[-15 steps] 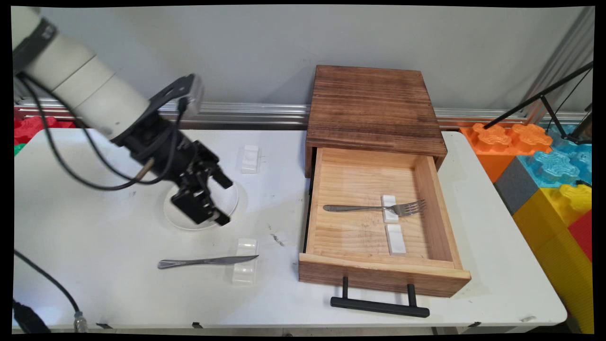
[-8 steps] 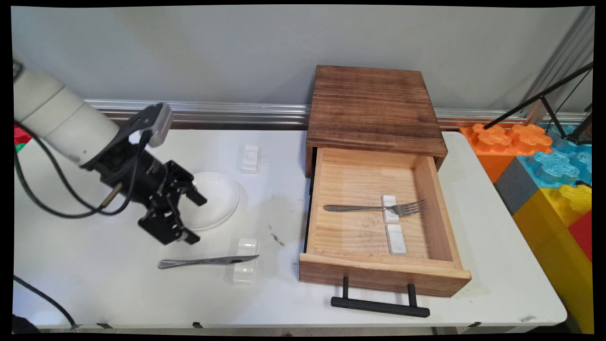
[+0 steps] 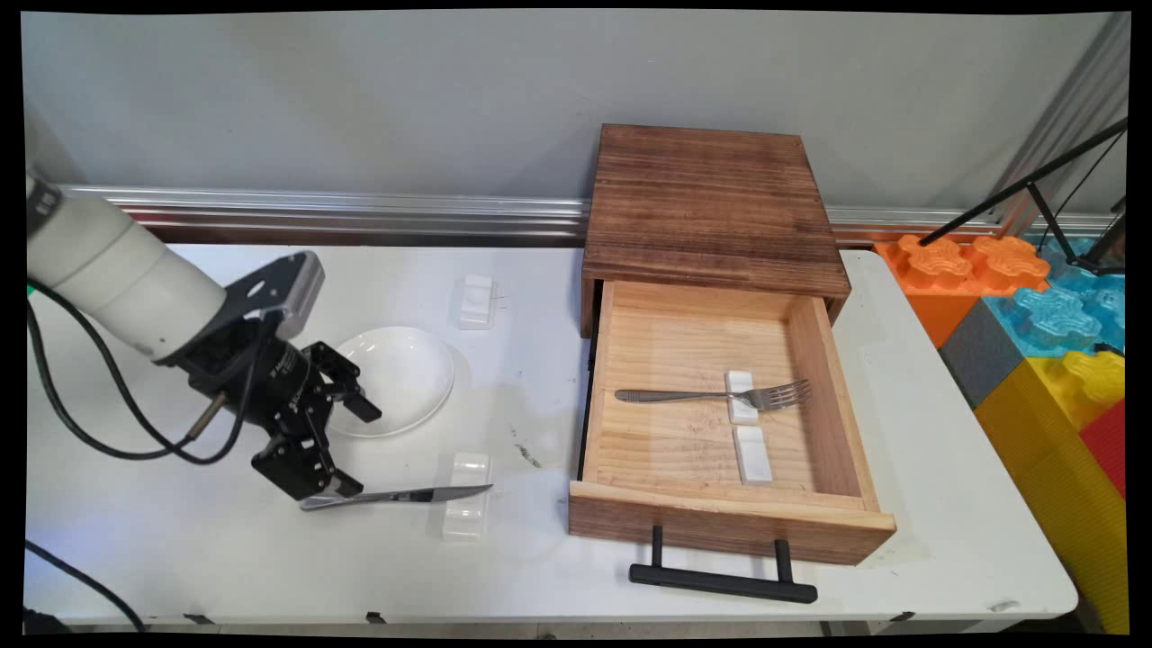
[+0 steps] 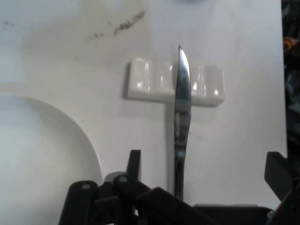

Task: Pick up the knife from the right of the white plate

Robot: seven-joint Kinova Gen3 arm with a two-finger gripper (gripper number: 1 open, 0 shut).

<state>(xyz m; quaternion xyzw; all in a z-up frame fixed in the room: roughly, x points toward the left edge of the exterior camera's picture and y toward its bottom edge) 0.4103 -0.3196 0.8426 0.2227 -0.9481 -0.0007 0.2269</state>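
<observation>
A steel knife (image 3: 396, 495) lies on the white table with its blade resting across a white cutlery rest (image 3: 466, 508). My gripper (image 3: 358, 453) stands open well above the knife's handle end, its fingers still high over the table. The hand view looks along the knife (image 4: 180, 117) toward the rest (image 4: 176, 82). There the handle runs in between my two spread fingers (image 4: 135, 161), nearer the left one, and the gripper (image 4: 206, 168) holds nothing. A white plate (image 3: 400, 378) sits just behind the gripper, and its rim (image 4: 70, 126) shows at the left of the hand view.
A second white rest (image 3: 475, 301) lies behind the plate. A dark wooden cabinet (image 3: 711, 198) has its pale drawer (image 3: 630, 360) pulled open, black handle (image 3: 720, 580) toward the near edge. Inside, a fork (image 3: 711, 395) lies on a rest beside another rest (image 3: 751, 454). Coloured foam blocks (image 3: 1035, 297) stand at the right.
The gripper has come down and toward the near left, from over the plate to well above the knife's handle end. Nothing on the table has moved.
</observation>
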